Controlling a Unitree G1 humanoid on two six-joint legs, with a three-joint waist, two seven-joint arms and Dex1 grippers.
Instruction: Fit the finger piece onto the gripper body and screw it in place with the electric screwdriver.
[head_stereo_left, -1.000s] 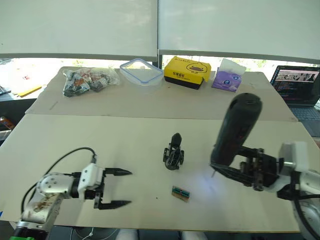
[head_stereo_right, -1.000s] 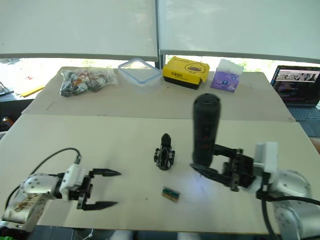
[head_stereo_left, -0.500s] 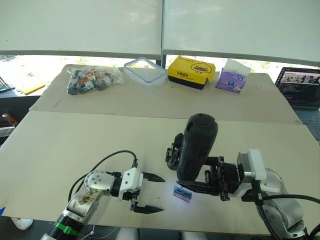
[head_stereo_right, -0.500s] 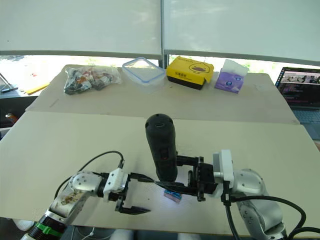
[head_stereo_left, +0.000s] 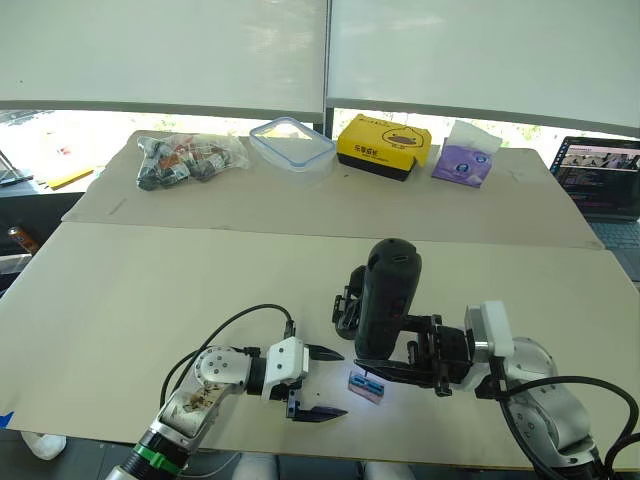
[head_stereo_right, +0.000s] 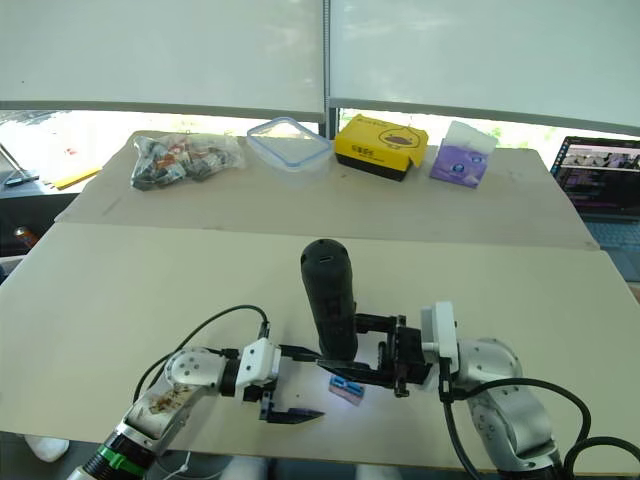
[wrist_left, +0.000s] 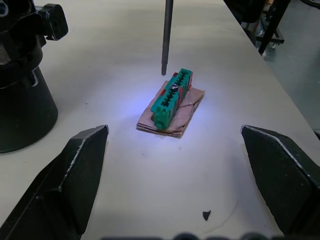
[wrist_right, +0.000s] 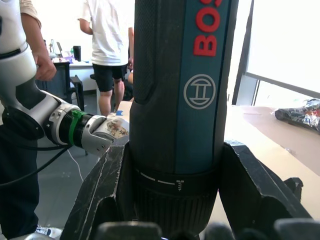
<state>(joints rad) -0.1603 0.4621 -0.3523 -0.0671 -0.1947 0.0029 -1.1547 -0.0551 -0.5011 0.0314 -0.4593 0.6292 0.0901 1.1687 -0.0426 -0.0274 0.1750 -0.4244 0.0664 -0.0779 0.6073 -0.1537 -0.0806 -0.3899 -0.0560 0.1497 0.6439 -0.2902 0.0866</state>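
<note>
Near table's front edge (head_stereo_left: 480, 462), left end effector (head_stereo_left: 325, 382) spread empty, right end effector (head_stereo_left: 395, 358) clamping electric screwdriver (head_stereo_left: 385, 300)

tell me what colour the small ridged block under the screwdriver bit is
Green block, on a tan base; clearest in the left wrist view.

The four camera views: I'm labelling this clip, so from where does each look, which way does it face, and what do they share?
Left eye view: from the head, down over the beige table; both arms show, the right gripper holding the long black electric screwdriver upright.
Right eye view: same scene, same arms.
Left wrist view: along the open left gripper at the small flat green-and-tan block under the metal bit.
Right wrist view: along its fingers at the screwdriver; the left arm and people stand beyond.
Shared: screwdriver, block.
</note>
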